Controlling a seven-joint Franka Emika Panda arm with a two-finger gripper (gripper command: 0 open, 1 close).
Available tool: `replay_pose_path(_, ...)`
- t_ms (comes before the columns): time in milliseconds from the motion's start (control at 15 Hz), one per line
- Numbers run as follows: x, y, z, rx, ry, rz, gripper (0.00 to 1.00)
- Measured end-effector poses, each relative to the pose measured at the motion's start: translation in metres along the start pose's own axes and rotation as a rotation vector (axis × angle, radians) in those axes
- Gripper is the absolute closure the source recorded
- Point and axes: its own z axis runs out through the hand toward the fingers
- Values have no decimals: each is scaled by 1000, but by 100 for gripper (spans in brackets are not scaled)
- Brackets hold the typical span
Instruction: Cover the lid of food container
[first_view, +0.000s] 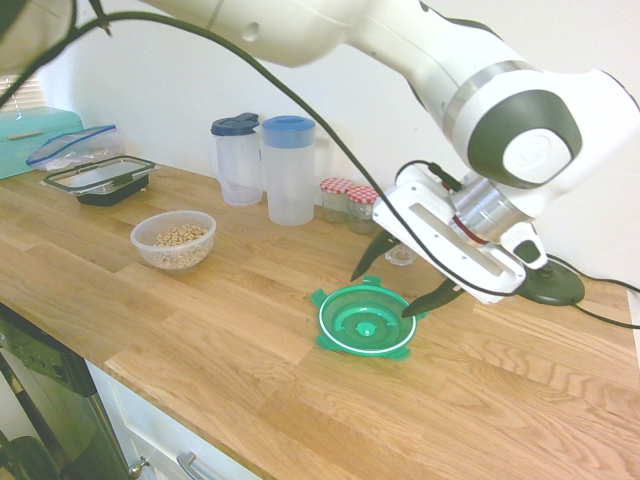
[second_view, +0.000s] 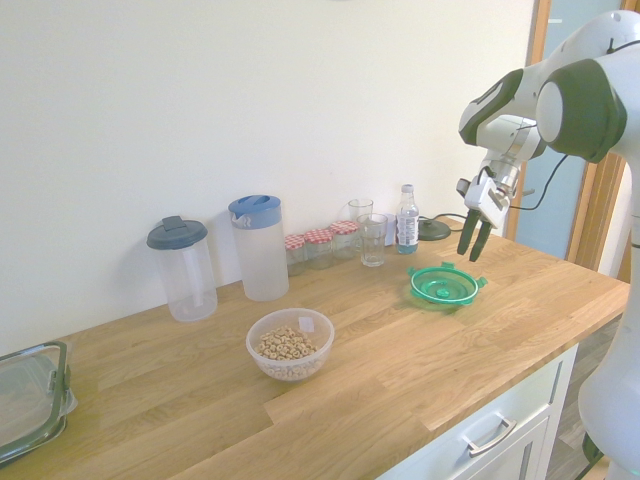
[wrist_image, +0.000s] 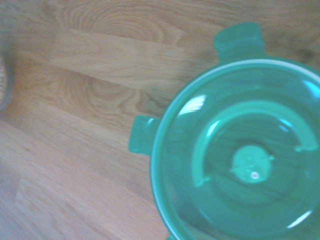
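Gripper (first_view: 395, 288): spread wide, holding nothing; tilted down over the lid, one dark fingertip above the rim at 12 o'clock, the other above the rim at 3 o'clock in the first exterior view; neither touches the lid.
Gripper, second exterior view (second_view: 473, 240): dark fingers pointing down, at 1 o'clock of the lid, tips above the counter.
Lid (first_view: 365, 320): round, translucent green, white ring near the edge, central knob, clip tabs sticking out; flat on the counter, well apart from the food container.
Lid, wrist view (wrist_image: 240, 160): fills most of the frame's right half, knob and two tabs showing, wood grain visible through the plastic.
Food container (first_view: 174, 240): small round clear bowl, beige cereal rings inside, uncovered; at 10 o'clock of the lid in the first exterior view, at 8 o'clock of it in the second.
Counter (first_view: 250, 340): light wooden planks, carrying everything named.
Jugs (first_view: 275, 165): two tall clear ones with blue tops, side by side against the wall, at 1 o'clock of the food container.
Jars (first_view: 348, 200): small, red-checked caps, just beside the jugs.
Rectangular box (first_view: 100, 180): clear, black rim, at 11 o'clock of the food container.
Black disc (first_view: 555, 287): round, corded, at 3 o'clock of the lid, behind the gripper.
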Motion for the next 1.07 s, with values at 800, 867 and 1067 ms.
replay_pose_path(800,59,22,55,59,-62,85,0)
replay_pose_path(867,61,17,58,63,-66,82,0)
replay_pose_path(1067,61,11,62,63,-74,99,100)
